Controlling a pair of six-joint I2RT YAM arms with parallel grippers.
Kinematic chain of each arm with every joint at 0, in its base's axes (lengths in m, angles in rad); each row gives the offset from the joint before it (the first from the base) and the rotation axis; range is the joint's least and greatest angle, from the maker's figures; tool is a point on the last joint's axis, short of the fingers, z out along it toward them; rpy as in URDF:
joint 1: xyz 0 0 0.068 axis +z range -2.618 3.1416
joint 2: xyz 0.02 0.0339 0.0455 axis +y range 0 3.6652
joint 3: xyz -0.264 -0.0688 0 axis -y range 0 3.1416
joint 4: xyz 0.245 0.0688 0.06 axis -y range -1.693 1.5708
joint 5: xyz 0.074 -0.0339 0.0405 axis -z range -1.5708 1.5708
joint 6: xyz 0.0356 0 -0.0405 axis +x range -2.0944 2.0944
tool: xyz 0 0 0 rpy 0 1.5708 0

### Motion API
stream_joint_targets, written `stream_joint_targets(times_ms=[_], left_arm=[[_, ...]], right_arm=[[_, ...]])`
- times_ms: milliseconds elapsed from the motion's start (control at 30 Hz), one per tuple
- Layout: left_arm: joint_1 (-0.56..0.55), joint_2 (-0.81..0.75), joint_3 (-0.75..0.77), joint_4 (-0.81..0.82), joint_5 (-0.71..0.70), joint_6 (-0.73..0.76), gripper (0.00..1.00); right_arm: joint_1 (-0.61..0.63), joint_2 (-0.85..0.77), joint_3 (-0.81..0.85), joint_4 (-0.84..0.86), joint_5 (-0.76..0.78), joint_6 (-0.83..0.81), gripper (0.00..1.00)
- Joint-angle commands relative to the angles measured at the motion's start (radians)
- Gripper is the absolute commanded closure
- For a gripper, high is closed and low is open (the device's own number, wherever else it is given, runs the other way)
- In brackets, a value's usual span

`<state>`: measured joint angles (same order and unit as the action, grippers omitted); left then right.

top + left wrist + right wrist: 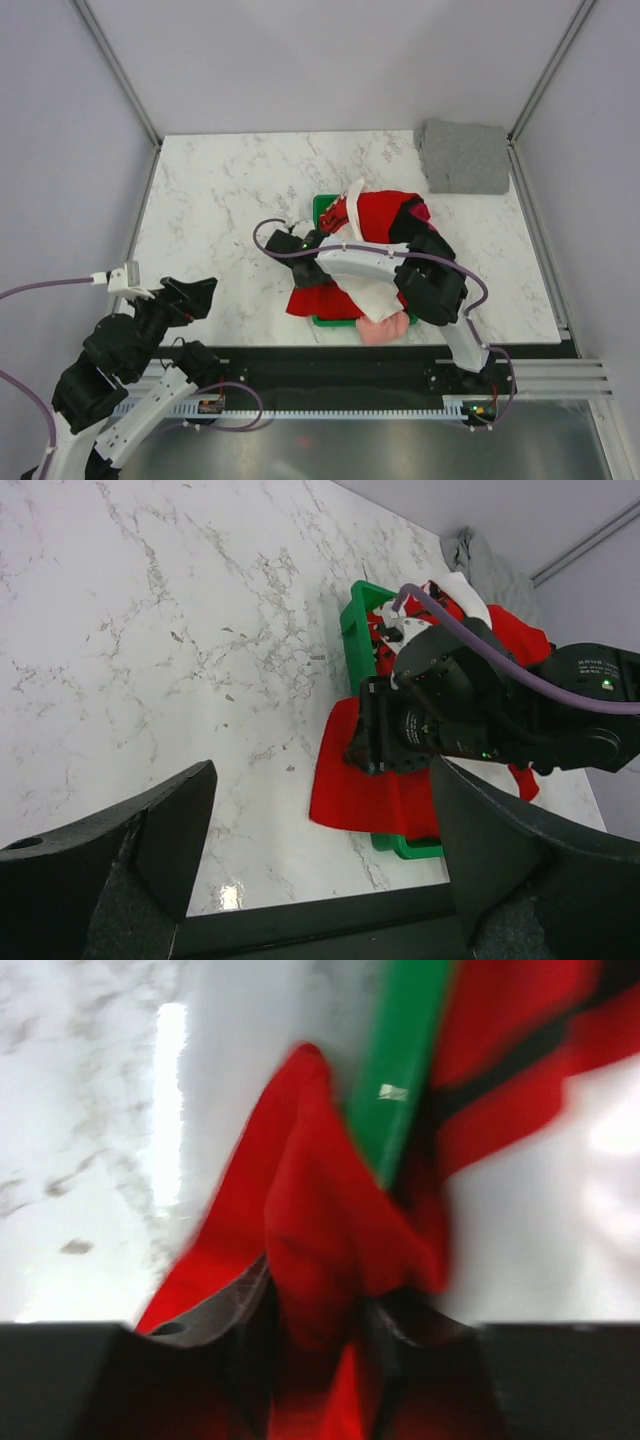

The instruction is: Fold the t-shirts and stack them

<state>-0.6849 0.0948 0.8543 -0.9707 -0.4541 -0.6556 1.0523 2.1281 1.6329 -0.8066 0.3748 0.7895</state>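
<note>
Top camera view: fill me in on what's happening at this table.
The right gripper, reaching across to the green crate in the middle of the table, is pinching a red t-shirt that hangs over the crate's rim. A heap of other shirts fills the crate and spills over it. The left gripper hovers open and empty near the table's near-left edge. One grey folded t-shirt sits at the far right corner.
</note>
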Motion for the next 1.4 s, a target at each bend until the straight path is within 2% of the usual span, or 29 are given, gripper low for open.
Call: stream_joint_targets(times_ms=[0,33,67,133,200,233,267,333,367,400,467,600,733,767,800,833,867,900,1000,1067,1167,1200,1267,1300,1367], left_arm=[[0.004,-0.003,-0.004,0.027,-0.029,-0.033,0.06],[0.004,-0.001,-0.003,0.029,-0.029,-0.035,0.06],[0.004,-0.001,-0.003,0.029,-0.029,-0.032,0.06],[0.004,0.003,-0.006,0.03,-0.026,-0.032,0.06],[0.004,0.005,-0.004,0.03,-0.026,-0.033,0.06],[0.005,0.003,-0.004,0.03,-0.026,-0.032,0.06],[0.005,0.005,-0.004,0.03,-0.026,-0.03,0.06],[0.004,0.006,-0.004,0.03,-0.029,-0.029,0.07],[0.007,0.011,-0.004,0.03,-0.029,-0.029,0.07],[0.007,0.014,-0.004,0.03,-0.031,-0.026,0.07],[0.008,0.029,-0.003,0.03,-0.028,-0.022,0.07],[0.01,0.04,0.0,0.03,-0.026,-0.021,0.07],[0.01,0.003,-0.006,0.03,-0.032,-0.029,0.07],[0.01,-0.003,-0.008,0.03,-0.037,-0.03,0.07],[0.01,-0.007,-0.006,0.03,-0.035,-0.03,0.07],[0.01,-0.004,-0.008,0.029,-0.037,-0.03,0.07],[0.01,-0.003,-0.005,0.03,-0.035,-0.03,0.07],[0.01,0.009,-0.004,0.03,-0.032,-0.029,0.07],[0.01,0.017,-0.001,0.03,-0.029,-0.026,0.08],[0.01,0.013,-0.004,0.029,-0.032,-0.027,0.08],[0.013,0.008,-0.005,0.03,-0.035,-0.027,0.08],[0.013,0.009,-0.006,0.029,-0.035,-0.027,0.08],[0.016,0.014,-0.004,0.029,-0.034,-0.027,0.08],[0.016,0.017,-0.004,0.03,-0.034,-0.027,0.08],[0.018,0.008,-0.004,0.029,-0.037,-0.029,0.08]], right_arm=[[-0.046,-0.039,-0.088,0.027,0.027,0.023,0.66],[-0.063,-0.063,-0.131,0.04,0.035,0.034,0.76],[-0.08,-0.129,-0.239,0.053,0.033,0.054,0.81],[-0.138,-0.222,-0.368,0.078,0.049,0.074,0.81],[-0.19,-0.388,-0.615,0.107,0.067,0.097,0.79],[-0.205,-0.446,-0.616,0.104,0.067,0.114,0.78],[-0.225,-0.568,-0.715,0.1,0.069,0.126,0.75],[-0.265,-0.692,-0.8,0.081,0.093,0.18,0.82],[-0.267,-0.805,-0.856,0.052,0.113,0.201,0.85],[-0.264,-0.854,-0.875,0.044,0.107,0.235,1.0],[-0.244,-0.93,-0.901,0.05,0.085,0.261,1.0],[-0.181,-0.948,-0.869,-0.074,0.142,0.359,1.0],[-0.247,-1.071,-0.9,-0.094,0.187,0.341,1.0],[-0.265,-1.106,-0.897,-0.1,0.193,0.306,0.98],[-0.319,-1.116,-0.891,-0.12,0.2,0.3,0.78],[-0.349,-1.12,-0.883,-0.149,0.202,0.288,0.53],[-0.382,-1.128,-0.872,-0.161,0.203,0.252,0.22],[-0.444,-1.134,-0.867,-0.176,0.204,0.234,0.02],[-0.466,-1.143,-0.806,-0.2,0.197,0.151,0.02],[-0.451,-1.101,-0.733,-0.201,0.139,0.119,0.02],[-0.271,-0.983,-0.606,-0.207,0.162,0.164,0.02],[-0.145,-0.935,-0.564,-0.216,0.2,0.189,0.02],[-0.053,-0.785,-0.449,-0.229,0.213,0.247,0.02],[0.006,-0.742,-0.432,-0.221,0.194,0.266,0.02],[0.023,-0.671,-0.473,-0.093,0.11,0.272,0.02]])
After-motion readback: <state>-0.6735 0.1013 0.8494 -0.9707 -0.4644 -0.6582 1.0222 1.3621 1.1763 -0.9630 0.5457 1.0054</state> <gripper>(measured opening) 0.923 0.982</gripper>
